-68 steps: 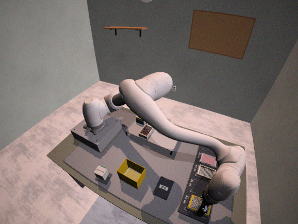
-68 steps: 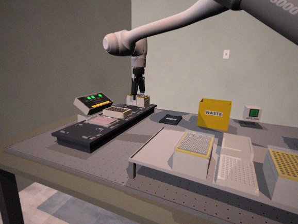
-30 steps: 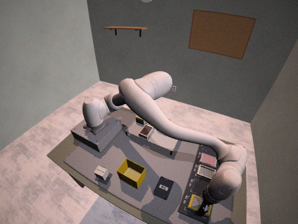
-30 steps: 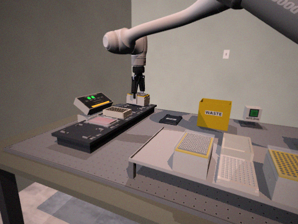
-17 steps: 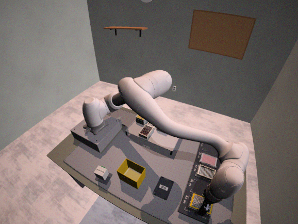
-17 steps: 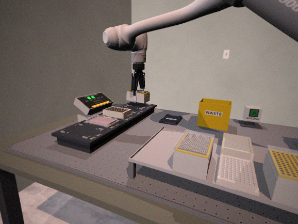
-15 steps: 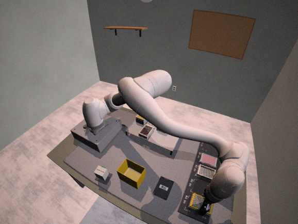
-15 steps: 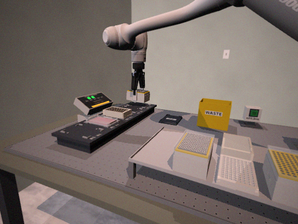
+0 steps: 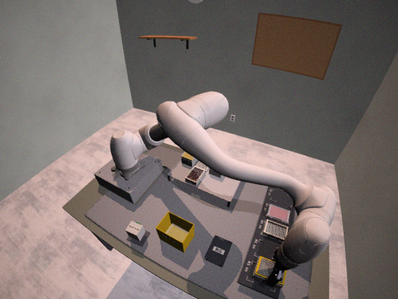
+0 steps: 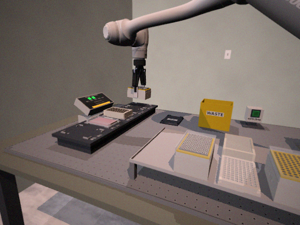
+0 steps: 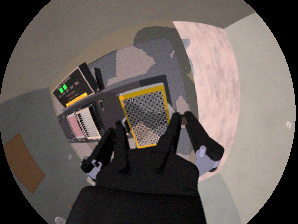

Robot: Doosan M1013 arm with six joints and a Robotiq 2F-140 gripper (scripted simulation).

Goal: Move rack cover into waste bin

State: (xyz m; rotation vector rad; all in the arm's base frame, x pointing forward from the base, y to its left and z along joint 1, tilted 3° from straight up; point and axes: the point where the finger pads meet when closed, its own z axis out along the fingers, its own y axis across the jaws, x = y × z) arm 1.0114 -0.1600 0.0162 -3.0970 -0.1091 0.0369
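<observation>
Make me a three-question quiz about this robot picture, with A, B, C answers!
1. Where is the yellow-rimmed rack?
A. Inside the bin
B. Up in the air over the end of the black deck
C. On the floor

2. What colour is the WASTE bin?
A. Yellow
B. Blue
C. Red

3. What is the gripper doing?
A. Open with nothing in it
B. Shut on the rack
C. Pressing the green key

Answers:
1 B: the exterior view shows wall between the rack and the deck.
2 A: its walls are yellow around the white WASTE label.
3 B: the fingers clamp the rack's sides while it hangs from them.
</observation>
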